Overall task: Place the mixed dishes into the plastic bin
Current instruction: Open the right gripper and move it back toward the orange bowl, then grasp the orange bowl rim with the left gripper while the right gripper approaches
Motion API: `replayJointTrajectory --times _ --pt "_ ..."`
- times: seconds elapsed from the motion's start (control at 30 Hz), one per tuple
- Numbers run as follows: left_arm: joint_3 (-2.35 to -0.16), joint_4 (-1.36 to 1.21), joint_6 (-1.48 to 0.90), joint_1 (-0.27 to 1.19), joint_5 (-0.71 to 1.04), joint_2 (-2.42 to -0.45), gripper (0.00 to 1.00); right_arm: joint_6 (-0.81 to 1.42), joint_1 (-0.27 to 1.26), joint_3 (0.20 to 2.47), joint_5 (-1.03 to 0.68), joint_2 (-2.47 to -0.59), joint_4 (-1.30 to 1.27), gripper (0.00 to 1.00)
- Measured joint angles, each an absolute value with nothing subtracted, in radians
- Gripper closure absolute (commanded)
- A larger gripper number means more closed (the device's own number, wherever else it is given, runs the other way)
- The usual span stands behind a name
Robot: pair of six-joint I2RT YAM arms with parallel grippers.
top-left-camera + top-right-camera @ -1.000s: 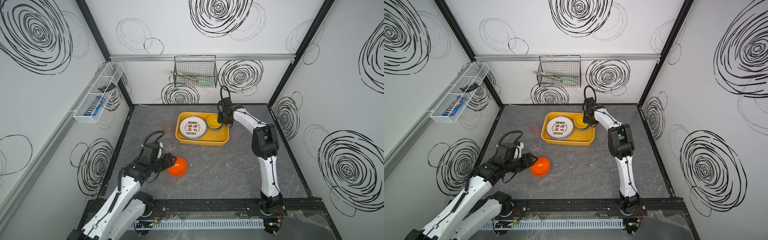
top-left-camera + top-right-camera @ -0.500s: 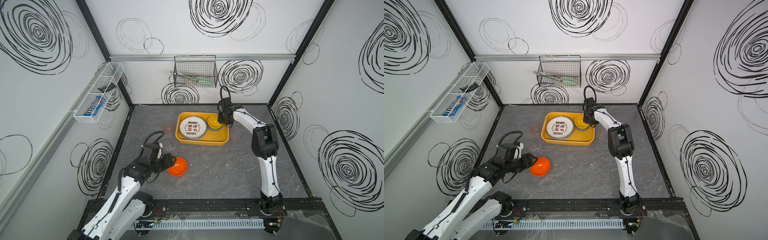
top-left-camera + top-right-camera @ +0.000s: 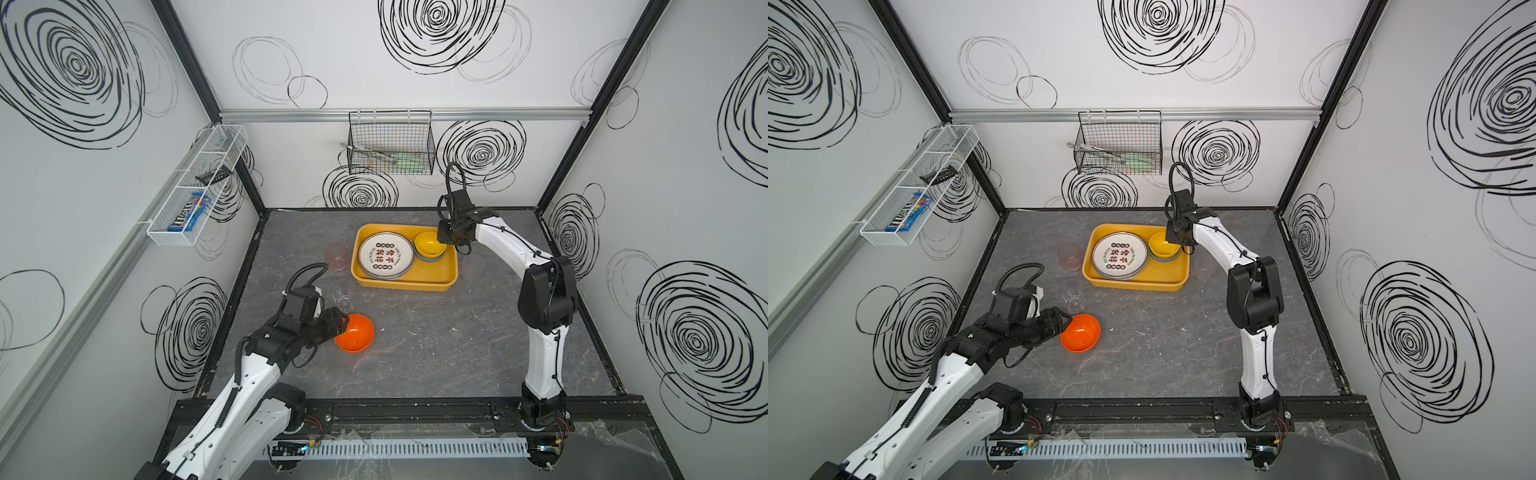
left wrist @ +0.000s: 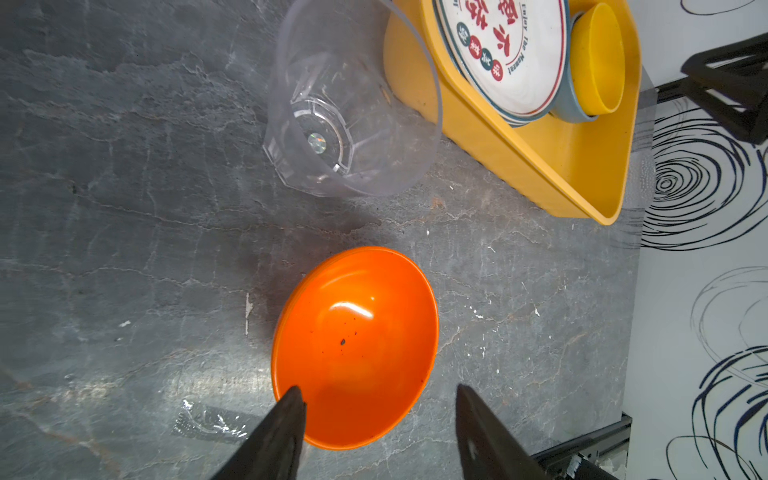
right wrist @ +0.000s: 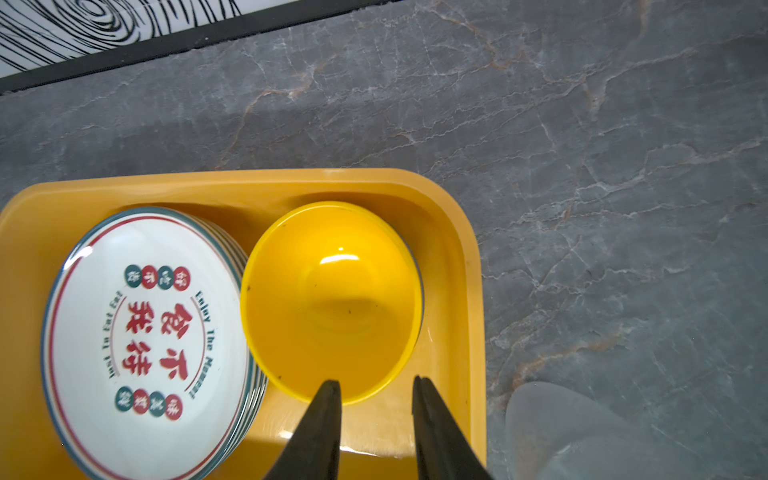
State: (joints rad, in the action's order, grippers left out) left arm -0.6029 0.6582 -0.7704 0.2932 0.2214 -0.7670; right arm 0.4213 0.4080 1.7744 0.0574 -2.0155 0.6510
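Setting: grey marbled tabletop (image 3: 436, 345) inside a white booth scribbled with black swirls; a black wire basket (image 3: 390, 145) hangs on the back wall.
Plastic bin: the yellow-orange plastic bin (image 3: 405, 286) sits toward the back of the tabletop, about mid-width. Its low walls let dishes be lowered straight in.
Bin contents: a stack of plates (image 3: 386, 254) fills the left half. Beside it a yellow bowl (image 5: 328, 303) nests upright in a blue-grey bowl (image 4: 569, 112), presumably to save floor space.
Right gripper: the right gripper (image 5: 374, 382) hovers at the yellow bowl's near rim, one finger over the inside and one outside. The jaws stand wider apart than the rim and pinch nothing, which reads as a release.
Left gripper: the left gripper (image 4: 379, 392) has its jaws spread wide and holds nothing. It is poised at the near edge of the orange bowl (image 4: 357, 353), one finger over the rim and the other just outside. This looks like lining up for a rim pinch; contact cannot be told.
Still outside: the orange bowl lies near the front left. A clear cup (image 4: 353, 116) stands upright between it and the bin. A pink cup (image 3: 336, 257) stands just left of the bin and a second clear cup (image 3: 471, 268) just right of it.
Change from earlier views: no dish has visibly shifted, but the right arm's elbow has moved further right; jaw width is too small to compare there.
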Motion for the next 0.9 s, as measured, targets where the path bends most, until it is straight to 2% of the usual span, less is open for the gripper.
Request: replayJointTrajectory --times 0.13,0.37,0.6,0.9 --pt "-0.603 0.68 -0.78 0.293 0.191 -0.761 0.38 0.416 0.415 1.697 -0.019 -1.948 0.625 0.61" --pt "-0.567 0.693 -0.823 0.292 0.15 -0.73 0.38 0.396 0.426 1.502 -0.248 -1.808 0.538 0.55" --pt "-0.512 0.693 -0.862 0.291 0.133 -0.723 0.39 0.394 0.438 1.319 -0.471 -1.665 0.432 0.55" --pt "-0.495 0.68 -0.892 0.291 0.107 -0.727 0.4 0.39 0.54 1.148 -0.631 -1.552 0.326 0.55"
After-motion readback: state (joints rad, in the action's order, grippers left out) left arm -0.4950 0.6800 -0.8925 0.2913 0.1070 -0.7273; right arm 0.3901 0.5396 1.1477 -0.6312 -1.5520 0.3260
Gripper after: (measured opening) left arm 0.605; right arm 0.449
